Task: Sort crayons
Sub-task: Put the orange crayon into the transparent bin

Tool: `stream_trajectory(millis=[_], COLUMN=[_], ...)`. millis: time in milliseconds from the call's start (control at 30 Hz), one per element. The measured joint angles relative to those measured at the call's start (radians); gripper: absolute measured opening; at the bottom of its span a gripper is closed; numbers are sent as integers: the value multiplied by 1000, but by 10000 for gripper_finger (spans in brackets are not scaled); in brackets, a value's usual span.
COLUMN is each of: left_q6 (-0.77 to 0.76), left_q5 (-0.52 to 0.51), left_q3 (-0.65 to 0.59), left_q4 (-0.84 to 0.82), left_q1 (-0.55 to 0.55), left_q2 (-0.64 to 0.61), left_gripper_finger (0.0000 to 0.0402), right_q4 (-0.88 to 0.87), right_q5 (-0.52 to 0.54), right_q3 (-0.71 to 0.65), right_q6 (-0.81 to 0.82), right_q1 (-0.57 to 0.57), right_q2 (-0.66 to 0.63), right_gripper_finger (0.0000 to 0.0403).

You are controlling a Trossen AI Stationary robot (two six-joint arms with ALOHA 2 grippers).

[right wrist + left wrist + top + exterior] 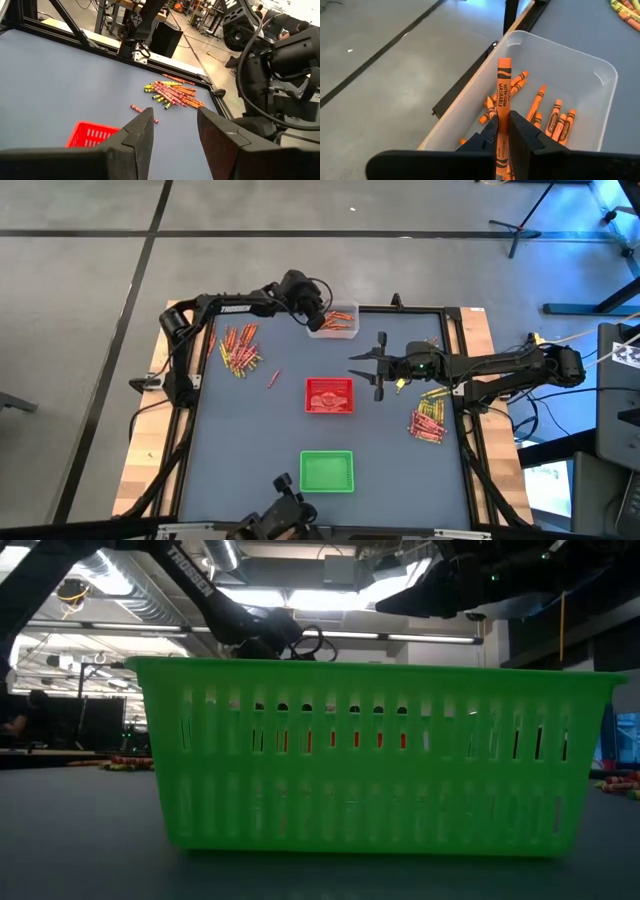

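Here orange crayon (pixel 503 95) upright, black-lettered wrapper.

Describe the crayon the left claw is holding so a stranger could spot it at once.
Find the clear tray at the table's far edge. Above it, the left claw pinches one orange crayon. Unlike the orange crayons lying loose in the tray, it sticks out from between the fingers.

The left gripper (pixel 502 131) is closed on an orange crayon (pixel 503 100) that stands upright above the clear tray (pixel 600 75), where more orange crayons (pixel 555 117) lie (about ten, some partly hidden), near the table edge (pixel 470 75).
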Motion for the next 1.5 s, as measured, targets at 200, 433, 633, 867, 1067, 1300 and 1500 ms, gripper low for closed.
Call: stream_trajectory(millis=[200,433,633,867,1067,1300,1500], left_q6=[0,-6,-5,13,32,50,26], left_q5=[-27,-27,-28,-102,-124,-122,-115], left_q3=[19,63,116,121,99,-91,-348], left_q4=[-23,-117,-228,-287,-355,-311,-176], left_q1=[0,-2,-2,-3,-9,-36,-87], left_q2=[8,8,3,-76,-177,-371,-565], left_gripper_finger=[56,96,98,98,98,98,98], right_q4=[-9,-11,-13,-19,-30,-34,-34], right_q5=[0,0,0,0,0,28,170], right_q3=[0,0,0,0,0,0,0], right_q6=[0,0,0,0,1,29,31], right_q1=[0,0,0,0,0,0,0], right_q2=[0,0,0,0,0,0,0], right_gripper_finger=[151,151,151,151,151,151,151])
